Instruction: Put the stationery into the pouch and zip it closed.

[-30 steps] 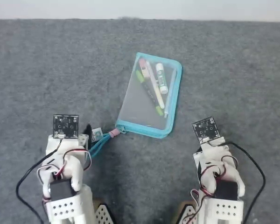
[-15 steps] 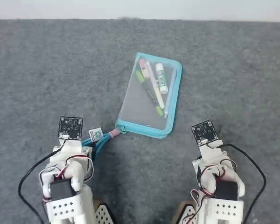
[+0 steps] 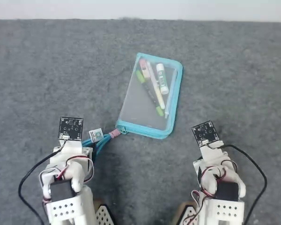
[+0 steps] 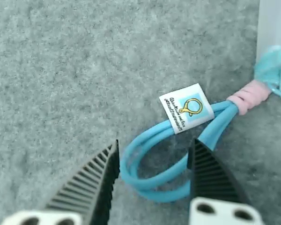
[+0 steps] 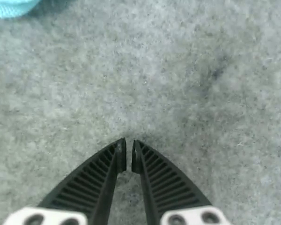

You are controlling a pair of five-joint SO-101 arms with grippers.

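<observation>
Left hand (image 4: 155, 142) farther back, released around one cord loop (image 4: 221, 110); right hand (image 5: 129, 143) clenched; one pouch (image 3: 143, 110).

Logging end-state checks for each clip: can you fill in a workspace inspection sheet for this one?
Surface: grey felt mat, flat.
Job's things: clear teal-edged pouch lying flat, zip looks shut, stationery inside; blue cord loop on its puller.
Clutter: nothing seen.
Grippers: left gripper jaws open astride the cord loop; right gripper jaws shut over bare mat.
Cables: black cables on both arms, clear of the pouch.
Surroundings: pale strip beyond the mat's far edge.
</observation>
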